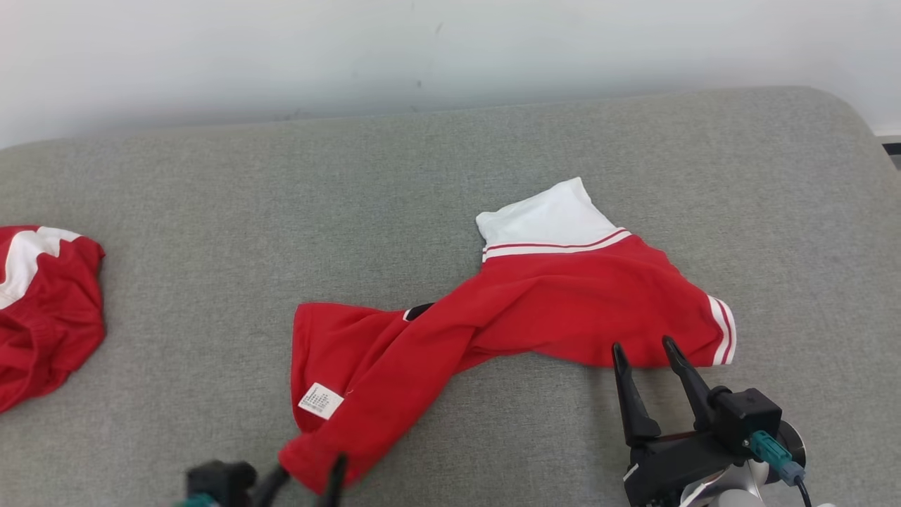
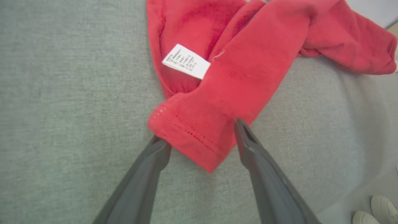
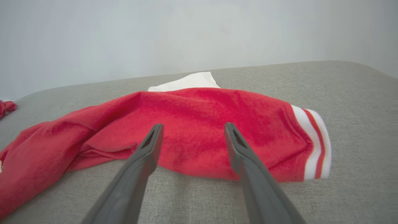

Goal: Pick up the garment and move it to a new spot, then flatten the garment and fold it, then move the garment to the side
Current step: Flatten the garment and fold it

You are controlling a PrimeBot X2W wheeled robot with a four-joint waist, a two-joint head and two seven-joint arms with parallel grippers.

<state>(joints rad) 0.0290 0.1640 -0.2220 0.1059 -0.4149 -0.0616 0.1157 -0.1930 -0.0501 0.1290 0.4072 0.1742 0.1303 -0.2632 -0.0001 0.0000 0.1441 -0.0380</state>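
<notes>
- The red garment (image 1: 549,303) lay twisted and crumpled on the grey surface (image 1: 211,211), stretched out between my two claws.
- My left claw (image 2: 200,133) was released, its fingers spread wide on either side of the garment's near hemmed corner. That corner rested on the surface between them, ungrasped.
- A white care label (image 2: 186,61) showed on the garment just beyond that corner.
- My right claw (image 1: 643,345) was also released and held nothing. Its fingertips were at the garment's near edge, close to the white-and-red striped cuff (image 1: 723,331).
- A white panel (image 1: 549,215) formed the garment's far end, away from my right claw.
- A second red-and-white garment (image 1: 42,310) lay bunched well apart from the garment, off to its left.
</notes>
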